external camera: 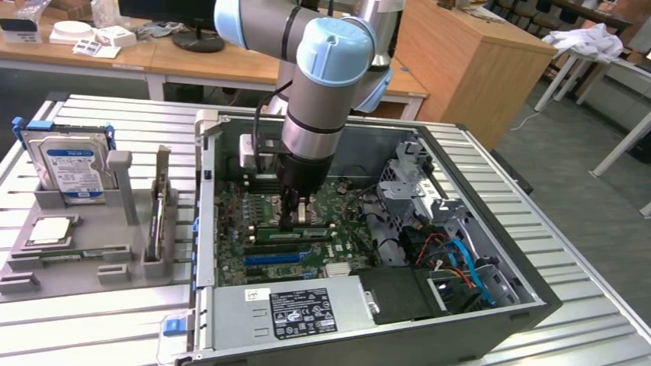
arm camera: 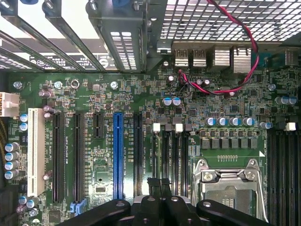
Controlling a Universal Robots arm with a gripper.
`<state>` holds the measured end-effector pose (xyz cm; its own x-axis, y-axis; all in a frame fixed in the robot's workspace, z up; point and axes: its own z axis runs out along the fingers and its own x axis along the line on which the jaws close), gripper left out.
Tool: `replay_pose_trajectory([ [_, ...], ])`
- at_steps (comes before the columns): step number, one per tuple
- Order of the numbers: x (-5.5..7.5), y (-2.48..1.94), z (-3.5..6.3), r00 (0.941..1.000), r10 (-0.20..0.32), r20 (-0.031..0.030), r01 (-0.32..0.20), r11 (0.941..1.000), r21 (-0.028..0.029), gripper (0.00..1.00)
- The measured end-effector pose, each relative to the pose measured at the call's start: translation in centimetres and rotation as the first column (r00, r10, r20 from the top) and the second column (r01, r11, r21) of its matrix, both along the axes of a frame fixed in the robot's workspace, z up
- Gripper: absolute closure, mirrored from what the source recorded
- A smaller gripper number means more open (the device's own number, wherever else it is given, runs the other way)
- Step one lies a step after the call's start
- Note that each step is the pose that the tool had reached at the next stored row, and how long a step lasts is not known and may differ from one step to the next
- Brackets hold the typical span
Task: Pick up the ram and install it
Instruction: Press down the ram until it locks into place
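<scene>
The open computer case admits access from above only; its walls enclose the motherboard on all sides. Toward the exterior view's right, the drive cage and loose cables crowd the interior. The end effector stands low over the board, beside the processor socket and the memory slots.

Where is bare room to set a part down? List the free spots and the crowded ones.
Free: ribbed table in front of the grey holder, and the strip beside the computer case. Crowded: the motherboard under the shut gripper, and the cable corner.
</scene>
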<state>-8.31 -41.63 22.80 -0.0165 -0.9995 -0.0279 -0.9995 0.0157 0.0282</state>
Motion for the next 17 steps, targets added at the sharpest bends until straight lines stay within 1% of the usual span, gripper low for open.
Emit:
replay_pose_trajectory([
  [17, 0.00, -0.01, -0.13, 1.0000, 0.000, 0.0003, 0.000, 1.0000, -0.0001, 0.89],
])
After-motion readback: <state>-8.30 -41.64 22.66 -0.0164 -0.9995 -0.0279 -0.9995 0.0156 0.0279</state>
